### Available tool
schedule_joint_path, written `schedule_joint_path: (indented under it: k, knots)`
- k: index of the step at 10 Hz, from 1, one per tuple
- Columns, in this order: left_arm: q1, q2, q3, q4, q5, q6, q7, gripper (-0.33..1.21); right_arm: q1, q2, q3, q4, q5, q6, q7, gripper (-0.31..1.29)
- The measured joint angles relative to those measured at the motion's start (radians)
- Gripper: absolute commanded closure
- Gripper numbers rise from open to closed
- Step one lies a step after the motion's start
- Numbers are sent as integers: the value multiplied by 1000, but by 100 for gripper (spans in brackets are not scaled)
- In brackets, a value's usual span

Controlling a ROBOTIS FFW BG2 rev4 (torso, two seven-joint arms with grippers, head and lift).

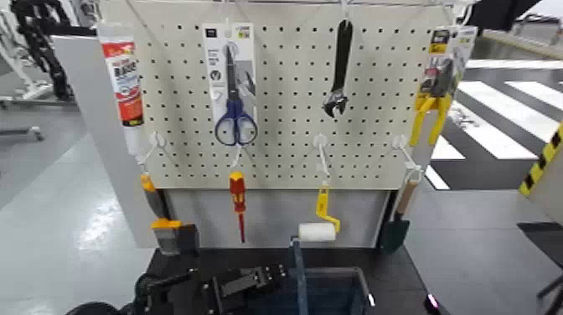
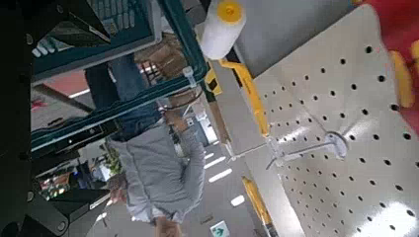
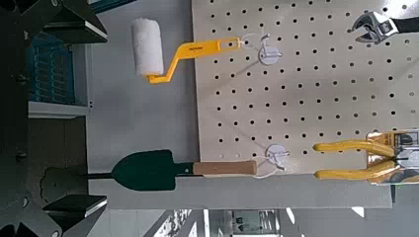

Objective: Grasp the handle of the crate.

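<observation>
Beside the thin, dark teal-blue plastic handle [image 1: 301, 275], hovering with the black left gripper [image 1: 278, 275] just to its left, pincer standing wide apart and clamped on nothing. Farther right, waiting with the right gripper [image 3: 87, 117] near the crate's side, its own pincer also spread, apparently idle. Arching upright over the middle of the dark blue-grey plastic crate with slotted sides and a lighter rim [image 1: 365, 289]: the handle, looking narrow and almost edge-on from the head.

Probably lining up for the grasp, with the closing yet to do. Calling next, by judgement, for a short, level move bringing the bar well between the pads before squeezing. Risking a bump against the strap by coming in off line, and so tipping it over toward the far side or nudging the whole crate along the dark mat [image 1: 385, 272]. Risking an empty pinch, too, by closing too soon, or a weak hold at the very tips by stopping short, likely letting the slim plastic twist or slide out under load. Hanging close above and behind, the paint roller with white sleeve and yellow handle [image 1: 317, 232]: inviting a snag or a knock off its hook by going too high or too far forward. Reaching too low, possibly scraping the rim instead and catching a slot.
</observation>
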Motion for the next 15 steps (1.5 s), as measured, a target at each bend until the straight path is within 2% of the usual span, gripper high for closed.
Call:
schedule_joint_path:
  k: [4,7,8,9,10,11,13,14,15]
  knots:
    - [-83,-12,-88,104,119,20,13,22,-4,-2,6,5,-7,-5,0,15]
    - [-109,-16,-112,144,165,28,39,29,-5,-2,8,7,-10,-9,0,15]
    - [-116,-17,-120,155,178,29,42,42,-6,-2,8,7,-11,-10,0,15]
    - [-124,-19,-128,163,185,31,42,65,-6,-2,9,8,-11,-12,0,15]
    - [-129,-20,-132,169,188,32,42,71,-7,-2,9,8,-12,-12,0,15]
    - [-130,-21,-135,174,192,34,42,85,-7,-2,10,9,-12,-12,0,15]
    - [-131,-22,-139,178,193,38,42,92,-8,-3,10,9,-14,-13,0,15]
    - [-130,-23,-139,178,193,39,42,107,-7,-3,10,10,-14,-13,0,15]
    - [-128,-23,-139,179,194,40,42,115,-7,-3,10,10,-14,-13,0,15]
